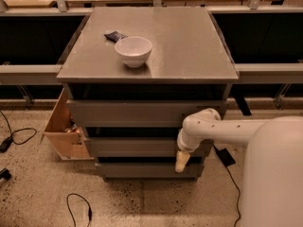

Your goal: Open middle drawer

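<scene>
Middle drawer point(132, 146) sits over speckled floor point(142, 200), claw point(182, 163) at its right end.

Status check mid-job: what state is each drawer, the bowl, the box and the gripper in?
middle drawer: looks shut
top drawer: looks shut
bottom drawer: looks shut
gripper: pointing down, at the middle drawer's right end
bowl: upright, empty, on the cabinet top
cardboard box: open

Three drawers point(132, 146), one bowl point(133, 51), one box point(61, 126) — one pincer point(180, 164) at the drawer fronts.
</scene>
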`<state>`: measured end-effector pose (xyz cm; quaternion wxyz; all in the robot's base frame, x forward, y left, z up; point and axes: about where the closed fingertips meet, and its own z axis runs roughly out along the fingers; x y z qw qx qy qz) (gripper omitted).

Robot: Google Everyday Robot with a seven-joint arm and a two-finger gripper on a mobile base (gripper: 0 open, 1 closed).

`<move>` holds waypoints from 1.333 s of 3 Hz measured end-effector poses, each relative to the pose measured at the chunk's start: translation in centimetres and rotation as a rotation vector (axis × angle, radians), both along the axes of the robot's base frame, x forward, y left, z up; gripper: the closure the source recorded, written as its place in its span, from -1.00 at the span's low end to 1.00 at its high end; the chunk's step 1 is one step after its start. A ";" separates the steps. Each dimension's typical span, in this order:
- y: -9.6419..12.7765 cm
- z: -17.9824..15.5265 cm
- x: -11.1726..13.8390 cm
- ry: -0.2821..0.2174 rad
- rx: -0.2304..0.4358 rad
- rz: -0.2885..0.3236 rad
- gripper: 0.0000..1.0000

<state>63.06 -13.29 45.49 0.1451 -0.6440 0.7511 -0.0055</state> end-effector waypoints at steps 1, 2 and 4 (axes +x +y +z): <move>0.3 -2.3 2.1 0.029 0.012 -0.030 -0.66; -0.2 -4.9 1.2 0.064 0.044 -0.075 -0.20; -0.2 -3.5 1.3 0.063 0.044 -0.075 0.73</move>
